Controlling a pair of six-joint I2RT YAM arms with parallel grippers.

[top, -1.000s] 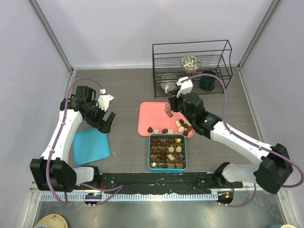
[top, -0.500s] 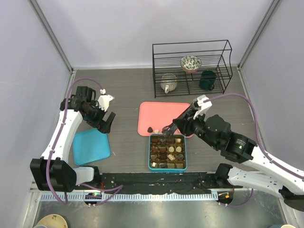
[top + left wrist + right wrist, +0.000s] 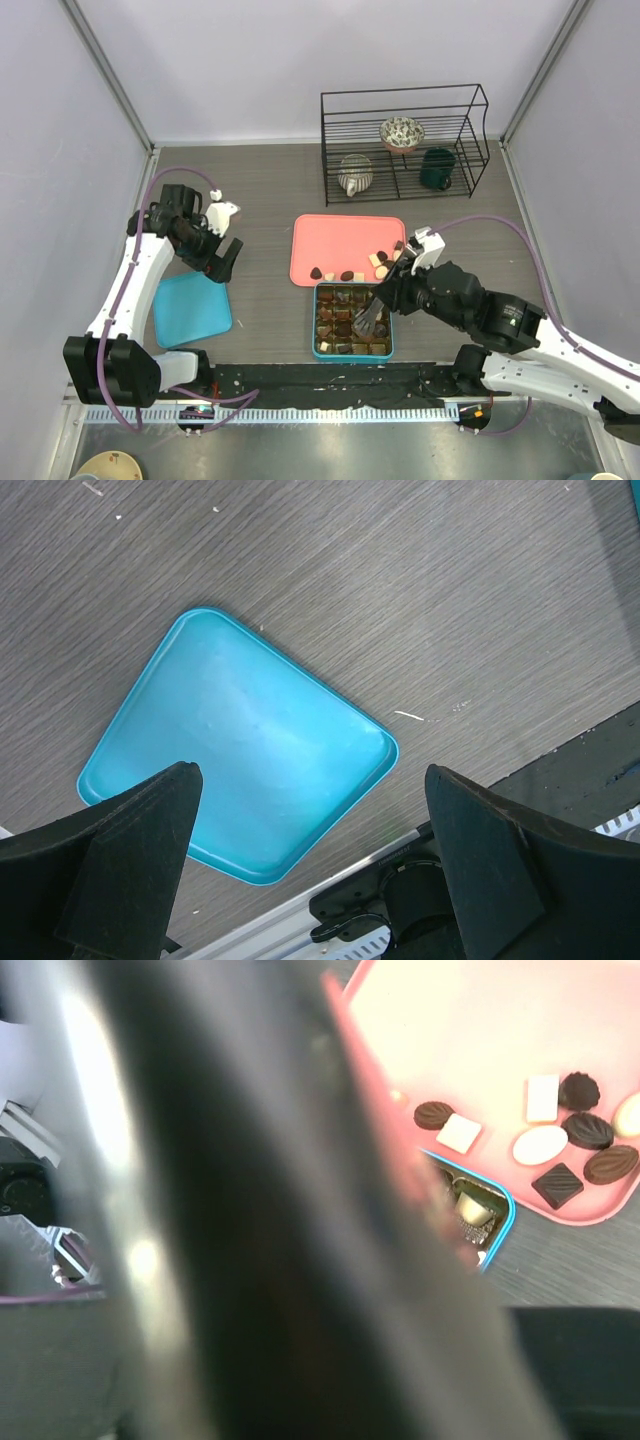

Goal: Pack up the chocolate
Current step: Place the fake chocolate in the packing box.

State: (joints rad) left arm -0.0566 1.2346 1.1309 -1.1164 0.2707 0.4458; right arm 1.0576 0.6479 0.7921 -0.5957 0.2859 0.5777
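Several small chocolate pieces [image 3: 347, 275], dark, brown and cream, lie along the near edge of the pink tray [image 3: 340, 235]. Just in front stands the teal box [image 3: 317, 322], with pieces in its brown compartments. My right gripper [image 3: 365, 322] is well above the box's right half. Its wrist view is mostly a dark blur, so its jaws and any load stay hidden. That view also shows the tray's chocolates [image 3: 540, 1144] and a box corner [image 3: 505, 1222]. My left gripper [image 3: 222, 262] hangs open and empty over a teal lid [image 3: 190, 308]. Its wrist view shows the lid [image 3: 240, 770] between wide fingers [image 3: 130, 860].
A black wire rack [image 3: 405, 100] at the back holds a patterned bowl [image 3: 402, 132], a striped pot [image 3: 354, 174] and a dark green mug [image 3: 436, 170]. A black rail [image 3: 330, 378] runs along the table's near edge. Grey walls close in both sides.
The right arm swung from the pink tray's far part toward the near side and is now over the teal box. The left arm has not moved.
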